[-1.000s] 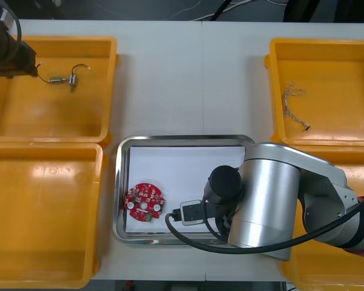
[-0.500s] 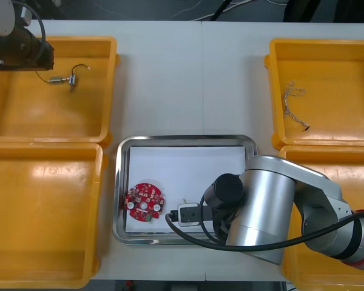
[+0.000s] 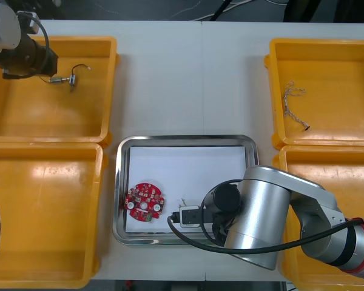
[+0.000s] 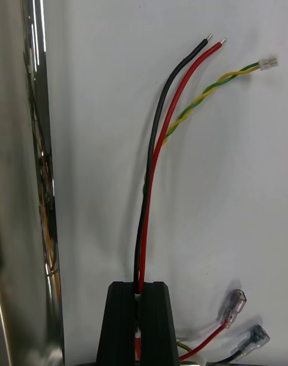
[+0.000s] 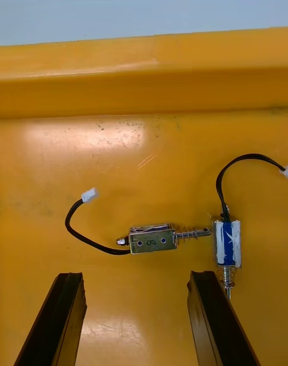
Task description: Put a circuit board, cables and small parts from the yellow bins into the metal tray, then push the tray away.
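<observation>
the right gripper (image 4: 139, 287) is low over the white inside of the shiny metal tray (image 3: 188, 139). its black fingers are pinched shut on a thin cable bundle (image 4: 157, 132) of black, red and yellow-green wires. the loose end lies flat on the white floor, near the tray's shiny wall. this bundle looks light and floppy. it bends any way it likes, so it is best held near one end, as it is now. when let go it should just flop down, but a wire could catch on a finger.

a round red circuit board (image 3: 144, 202) already lies flat in the tray.

the left gripper (image 5: 135, 276) hangs over the far yellow plastic bin (image 3: 109, 91) on the left side. its jaws are wide apart with nothing in them. just past the fingertips lies a small metal part (image 5: 153, 240), a little silver block with a spring and a thin black wire. a second small metal part (image 5: 228, 248), with a blue label, lies just beside it. these look hard, light and a bit slippery. i think the best hold is across the flat sides of the silver block, not on the soft wire or the springy pin. the two are close, so a finger might bump the other one.
</observation>
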`<state>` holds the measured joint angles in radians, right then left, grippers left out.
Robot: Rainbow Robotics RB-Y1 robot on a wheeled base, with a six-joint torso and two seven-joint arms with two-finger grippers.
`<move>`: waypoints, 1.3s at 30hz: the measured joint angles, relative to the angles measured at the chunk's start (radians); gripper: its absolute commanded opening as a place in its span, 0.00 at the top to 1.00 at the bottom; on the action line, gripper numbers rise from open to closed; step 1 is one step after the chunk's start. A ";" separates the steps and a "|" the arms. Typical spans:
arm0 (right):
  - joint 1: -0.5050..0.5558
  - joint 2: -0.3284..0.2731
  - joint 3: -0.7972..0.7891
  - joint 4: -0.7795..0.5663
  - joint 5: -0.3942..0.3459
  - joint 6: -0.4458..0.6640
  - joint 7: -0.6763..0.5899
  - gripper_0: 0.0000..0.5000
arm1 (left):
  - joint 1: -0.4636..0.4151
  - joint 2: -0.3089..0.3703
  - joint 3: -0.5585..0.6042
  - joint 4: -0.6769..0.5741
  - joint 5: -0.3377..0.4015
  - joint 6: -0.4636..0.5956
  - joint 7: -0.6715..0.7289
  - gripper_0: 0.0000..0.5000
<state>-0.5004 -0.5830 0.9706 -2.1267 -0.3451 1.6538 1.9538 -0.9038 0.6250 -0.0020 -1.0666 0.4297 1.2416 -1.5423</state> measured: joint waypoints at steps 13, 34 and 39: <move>0.000 0.000 -0.009 -0.002 -0.029 0.000 0.000 0.00 | 0.000 -0.002 0.000 0.067 0.013 -0.107 -0.001 0.00; -0.007 0.010 -0.294 -0.140 -0.245 0.244 0.000 0.00 | 0.000 -0.046 0.000 0.114 0.011 -0.166 -0.001 0.00; -0.010 0.026 -0.412 -0.157 -0.317 0.260 -0.009 0.00 | 0.000 -0.046 0.000 0.117 0.007 -0.167 -0.001 0.00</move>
<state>-0.5104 -0.5571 0.5589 -2.2839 -0.6620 1.9133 1.9448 -0.9040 0.5791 -0.0020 -0.9493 0.4366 1.0745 -1.5437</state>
